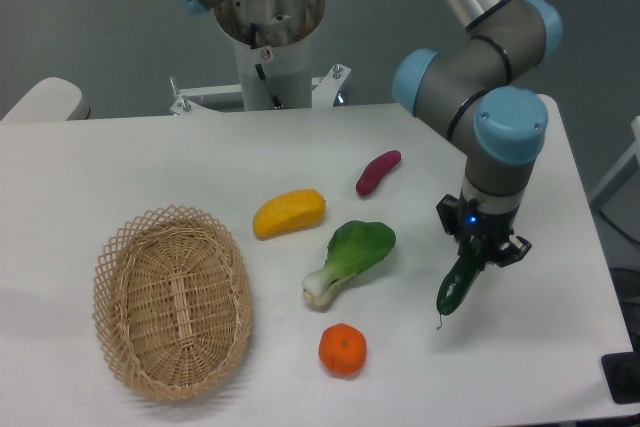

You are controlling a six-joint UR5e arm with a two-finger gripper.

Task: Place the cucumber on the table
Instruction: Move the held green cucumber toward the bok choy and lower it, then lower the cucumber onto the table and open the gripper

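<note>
A small, glossy dark green cucumber [455, 285] hangs tilted above the right side of a white desk [120, 167], its upper end clamped in the robot's hand [478, 250] and its thin stem tip pointing down and to the left, close to the desk surface; whether the tip touches the desk cannot be told. The hand's two fingers are narrowed around the cucumber's top, holding it. The hand points straight down from a grey arm with light blue joint caps [508, 127] that reaches in from the upper right. To the left of the cucumber, apart from it, a leafy bok choy [350, 259] with a white stalk lies on the desk. Below the bok choy sits a small orange [342, 349]. Above the bok choy lie a yellow, oblong vegetable [289, 213] and, further right, a purple sweet potato [378, 171]. An oval woven wicker basket [172, 300] rests on the left part of the desk, well apart from the cucumber.
</note>
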